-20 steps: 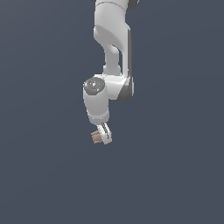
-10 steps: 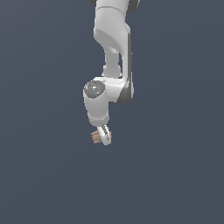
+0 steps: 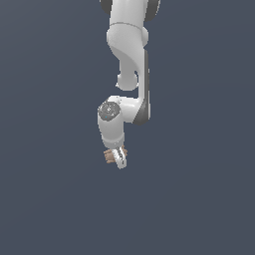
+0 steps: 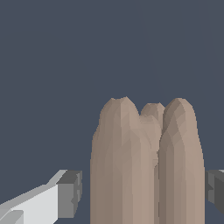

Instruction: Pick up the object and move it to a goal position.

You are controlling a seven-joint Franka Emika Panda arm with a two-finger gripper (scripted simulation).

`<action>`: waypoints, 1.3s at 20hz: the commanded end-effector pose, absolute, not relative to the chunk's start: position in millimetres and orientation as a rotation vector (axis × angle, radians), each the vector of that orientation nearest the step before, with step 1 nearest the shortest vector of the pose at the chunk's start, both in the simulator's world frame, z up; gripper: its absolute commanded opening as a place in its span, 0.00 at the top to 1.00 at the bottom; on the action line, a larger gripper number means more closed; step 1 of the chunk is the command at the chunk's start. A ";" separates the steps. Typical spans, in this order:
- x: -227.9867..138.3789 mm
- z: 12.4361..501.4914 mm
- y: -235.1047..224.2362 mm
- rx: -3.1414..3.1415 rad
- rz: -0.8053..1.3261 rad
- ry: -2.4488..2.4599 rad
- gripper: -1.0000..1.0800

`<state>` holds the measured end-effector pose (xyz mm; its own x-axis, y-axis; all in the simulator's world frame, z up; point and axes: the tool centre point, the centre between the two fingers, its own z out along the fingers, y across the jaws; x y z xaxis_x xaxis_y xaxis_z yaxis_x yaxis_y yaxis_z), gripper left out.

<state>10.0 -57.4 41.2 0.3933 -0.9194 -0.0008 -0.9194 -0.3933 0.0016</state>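
The object (image 3: 109, 157) is a small brown ribbed chunk, between the open fingers of my white gripper (image 3: 117, 159) at the lower end of the arm in the exterior view. In the wrist view the object (image 4: 144, 166) fills the middle as several rounded brown ridges. One grey finger pad (image 4: 70, 192) shows on one side of it and the other pad (image 4: 215, 189) on the other side. The gripper (image 4: 144, 194) is open around the object. No goal marker shows in either view.
The white arm (image 3: 130, 55) comes down from the top edge of the exterior view. Behind it there is only a plain dark blue-grey background, with no other objects, edges or containers in view.
The arm's lower joint has dropped a little and shifted slightly toward the exterior view's right. The gripper and the object have barely moved.
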 end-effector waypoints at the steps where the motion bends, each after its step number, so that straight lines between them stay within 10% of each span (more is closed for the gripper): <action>1: 10.8 40.2 -57.4 2.622 0.000 -1.730 1.00; 26: -4.3 102.2 -89.6 2.623 0.000 -1.732 1.00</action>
